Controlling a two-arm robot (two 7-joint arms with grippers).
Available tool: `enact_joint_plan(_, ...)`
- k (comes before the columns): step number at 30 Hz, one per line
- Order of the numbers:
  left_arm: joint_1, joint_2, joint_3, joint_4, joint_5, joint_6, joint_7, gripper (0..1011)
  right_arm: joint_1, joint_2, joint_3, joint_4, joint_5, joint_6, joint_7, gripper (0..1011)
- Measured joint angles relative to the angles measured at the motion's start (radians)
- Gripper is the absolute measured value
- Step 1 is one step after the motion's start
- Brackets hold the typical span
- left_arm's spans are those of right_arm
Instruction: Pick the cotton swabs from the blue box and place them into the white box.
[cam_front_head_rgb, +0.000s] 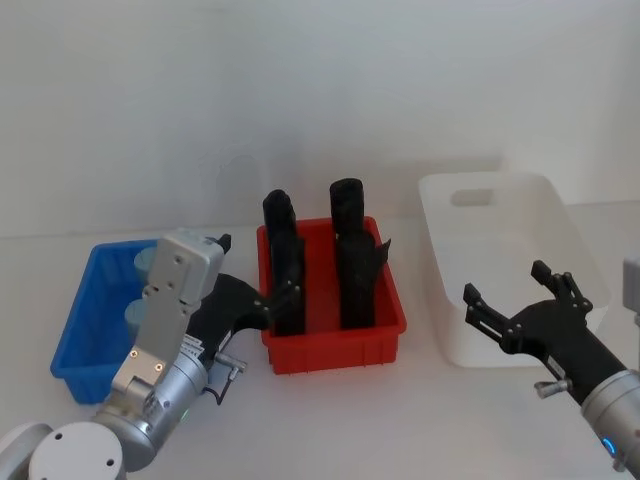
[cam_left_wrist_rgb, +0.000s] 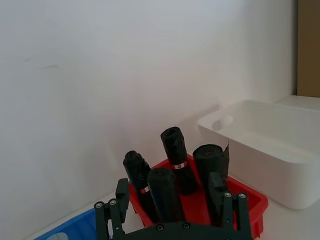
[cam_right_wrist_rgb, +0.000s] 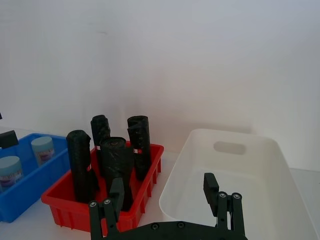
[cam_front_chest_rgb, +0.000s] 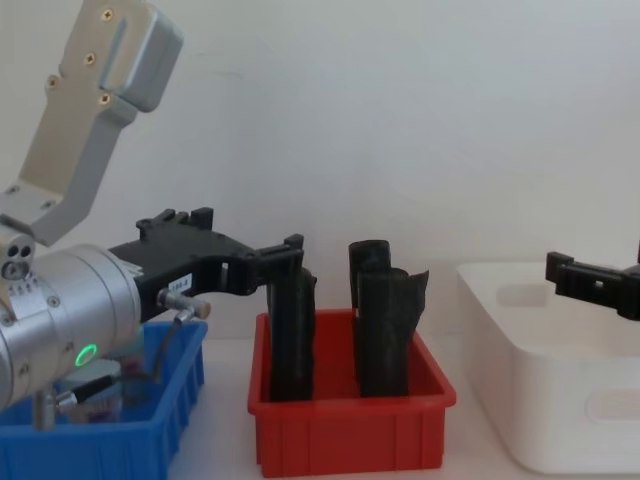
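Spread and empty, the left gripper (cam_left_wrist_rgb: 170, 192) has its fingers (cam_left_wrist_rgb: 122, 192) raised over the desk between the blue box (cam_front_head_rgb: 75, 330) and the red tray (cam_front_head_rgb: 335, 345). The right gripper (cam_front_head_rgb: 508, 290), likewise spread, hangs at the white box (cam_front_head_rgb: 560, 215). This looks like the approach, so the left fingers must next drop around a lid. The cotton swabs (cam_front_head_rgb: 148, 262) — clear jars with pale blue lids — stand in the blue box.

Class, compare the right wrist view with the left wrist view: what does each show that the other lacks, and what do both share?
Right wrist view: two cotton swabs in the blue box, and the open right gripper near the white box. Left wrist view: the open left gripper beside the red tray, plus a brown panel. Shared: red tray, four black rolls, white box.
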Motion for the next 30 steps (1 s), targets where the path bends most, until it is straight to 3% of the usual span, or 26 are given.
enact_joint_plan(19,-0.041,0.027,-0.072,0.095,-0.133,0.078,-0.049,1004,0.0,0.0,0.0,0.0,0.0,0.0,0.0,1002)
enact_joint_plan(30,-0.084,0.033,-0.108,0.191,-0.171,0.114,-0.092,1004,0.0,0.0,0.0,0.0,0.0,0.0,0.0,1002)
